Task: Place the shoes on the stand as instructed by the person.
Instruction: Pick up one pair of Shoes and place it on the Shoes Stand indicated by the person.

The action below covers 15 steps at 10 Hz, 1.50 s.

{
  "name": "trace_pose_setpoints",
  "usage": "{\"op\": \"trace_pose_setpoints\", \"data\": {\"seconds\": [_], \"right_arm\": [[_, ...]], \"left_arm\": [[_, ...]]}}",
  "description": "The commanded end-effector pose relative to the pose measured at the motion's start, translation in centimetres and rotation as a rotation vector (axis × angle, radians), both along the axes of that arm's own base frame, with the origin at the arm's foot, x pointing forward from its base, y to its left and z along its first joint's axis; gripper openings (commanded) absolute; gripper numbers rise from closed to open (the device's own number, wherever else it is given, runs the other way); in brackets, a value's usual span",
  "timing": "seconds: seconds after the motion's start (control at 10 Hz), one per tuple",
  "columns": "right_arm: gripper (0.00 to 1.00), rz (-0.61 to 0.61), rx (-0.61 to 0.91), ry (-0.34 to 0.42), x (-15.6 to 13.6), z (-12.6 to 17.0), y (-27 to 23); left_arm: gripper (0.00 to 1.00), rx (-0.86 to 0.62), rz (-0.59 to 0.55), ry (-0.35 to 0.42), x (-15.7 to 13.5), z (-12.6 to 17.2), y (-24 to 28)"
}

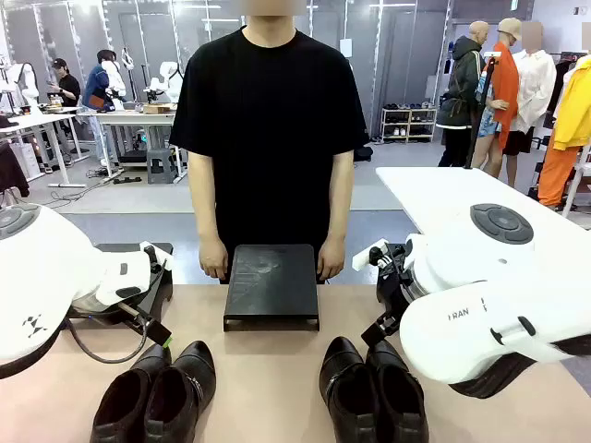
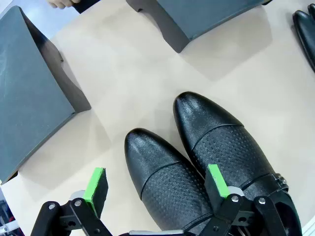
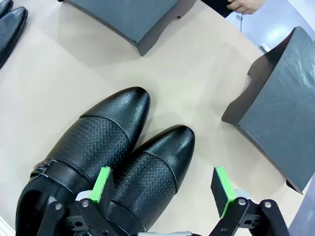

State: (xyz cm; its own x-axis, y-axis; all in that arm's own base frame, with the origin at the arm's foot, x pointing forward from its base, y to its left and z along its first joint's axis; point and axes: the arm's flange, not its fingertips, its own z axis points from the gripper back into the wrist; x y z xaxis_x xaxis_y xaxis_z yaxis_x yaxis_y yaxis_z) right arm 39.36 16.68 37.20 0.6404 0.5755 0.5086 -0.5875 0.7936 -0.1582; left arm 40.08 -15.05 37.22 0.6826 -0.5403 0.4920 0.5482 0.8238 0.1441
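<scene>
Front view: the counter (image 1: 268, 360) carries all the task items. The person (image 1: 268, 120) stands at its far edge, directly behind the centre stand (image 1: 271, 281), with a hand (image 1: 213, 258) at each rear corner of that stand. The left arm (image 1: 37, 277) and the right arm (image 1: 489, 314) flank the centre stand. A second stand (image 2: 29, 98) sits to the left of the centre stand and a third stand (image 3: 285, 113) to its right.

The left pair of shoes (image 1: 157, 392) lies on the counter on the robot's side of the centre stand and to its left, toes pointing toward the far edge. The right pair of shoes (image 1: 374, 388) lies likewise to its right.

Left wrist view: the left jaws are released and spread wide above the left pair, grasping nothing. One green pad (image 2: 96, 189) is over bare counter, the other over the shoes.

Right wrist view: the right jaws are likewise released above the right pair. One green pad (image 3: 102, 184) is over the shoes, the other over bare counter. Contact with the leather cannot be determined.
</scene>
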Motion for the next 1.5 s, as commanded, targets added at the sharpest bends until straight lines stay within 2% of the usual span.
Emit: {"op": "trace_pose_setpoints", "data": {"seconds": [0.0, 0.8, 0.9, 1.0, 1.2, 1.4], "right_arm": [[1.0, 0.0, 0.0, 0.0, 0.0, 0.0, 0.0], [1.0, 0.001, -0.001, 0.0, 0.0, 0.0, 0.0], [1.0, 0.024, 0.002, -0.009, 0.4, 2.2, 0.1], [1.0, 0.023, 0.053, -0.038, 0.7, 4.8, 0.1], [1.0, 0.026, 0.118, -0.058, 0.7, 10.2, -0.7], [1.0, 0.031, 0.213, 0.003, 0.5, 13.1, -2.8]], "left_arm": [[1.0, 0.0, 0.0, 0.0, 0.0, 0.0, 0.0], [1.0, 0.0, 0.0, 0.0, 0.0, 0.0, 0.0], [1.0, 0.001, -0.003, -0.001, 0.0, 0.0, -0.1], [1.0, 0.028, 0.022, 0.007, 0.7, 2.3, 0.1], [1.0, -0.051, 0.029, 0.028, 1.4, 7.6, 1.2], [1.0, -0.161, 0.011, 0.056, 0.7, 12.0, 2.7]]}}
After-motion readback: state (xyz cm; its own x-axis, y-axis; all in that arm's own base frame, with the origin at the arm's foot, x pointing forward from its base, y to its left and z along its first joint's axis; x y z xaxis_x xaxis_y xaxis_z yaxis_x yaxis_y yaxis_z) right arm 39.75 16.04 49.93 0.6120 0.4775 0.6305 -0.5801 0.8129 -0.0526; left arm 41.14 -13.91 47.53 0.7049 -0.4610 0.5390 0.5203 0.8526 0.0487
